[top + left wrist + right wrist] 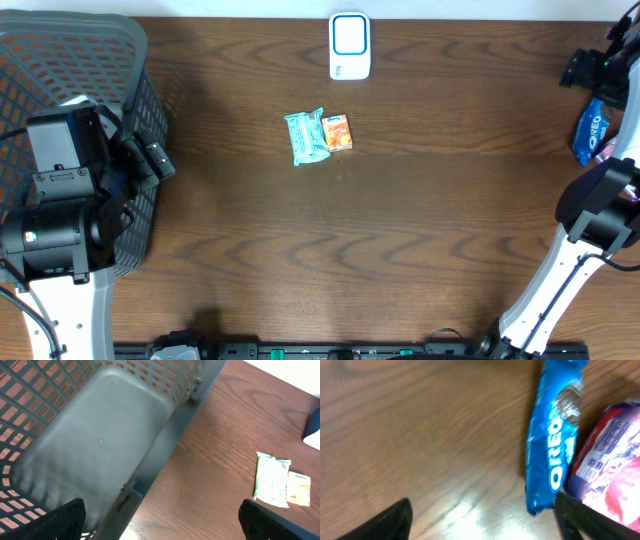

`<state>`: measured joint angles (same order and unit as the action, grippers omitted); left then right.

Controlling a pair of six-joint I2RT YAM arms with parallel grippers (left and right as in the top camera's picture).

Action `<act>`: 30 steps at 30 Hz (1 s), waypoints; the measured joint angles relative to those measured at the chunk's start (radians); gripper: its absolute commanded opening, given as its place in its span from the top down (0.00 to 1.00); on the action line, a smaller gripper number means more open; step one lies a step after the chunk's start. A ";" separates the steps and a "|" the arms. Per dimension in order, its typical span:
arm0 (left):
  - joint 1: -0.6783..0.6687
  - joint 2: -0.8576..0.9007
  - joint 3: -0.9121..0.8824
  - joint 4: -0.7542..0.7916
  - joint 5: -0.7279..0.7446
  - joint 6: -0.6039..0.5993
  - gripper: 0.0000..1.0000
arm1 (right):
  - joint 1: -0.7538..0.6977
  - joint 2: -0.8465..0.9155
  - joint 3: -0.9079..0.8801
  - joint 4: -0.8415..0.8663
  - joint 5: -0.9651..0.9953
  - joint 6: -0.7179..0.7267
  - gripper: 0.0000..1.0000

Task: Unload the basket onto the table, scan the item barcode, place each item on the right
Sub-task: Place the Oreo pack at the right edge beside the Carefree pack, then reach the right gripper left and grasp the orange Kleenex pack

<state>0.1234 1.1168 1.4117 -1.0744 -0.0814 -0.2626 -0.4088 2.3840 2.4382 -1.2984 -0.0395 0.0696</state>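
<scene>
Oreo packet (554, 445), white "OREO" lettering, lies unheld under right end effector (481, 501), fingers (385, 522) parted.

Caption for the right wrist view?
Open right gripper above a blue Oreo pack beside a purple packet on the wooden table.

Glossy Oreo wrapper (552, 445) lies on grained wooden table (420, 435).
</scene>
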 measured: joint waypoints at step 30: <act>0.000 0.000 0.000 0.000 0.000 0.000 0.02 | 0.662 0.000 -0.472 0.288 -0.507 0.075 0.29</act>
<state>0.1234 1.1168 1.4117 -1.0744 -0.0814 -0.2626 0.2531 2.3840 1.9659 -1.0107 -0.5461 0.1444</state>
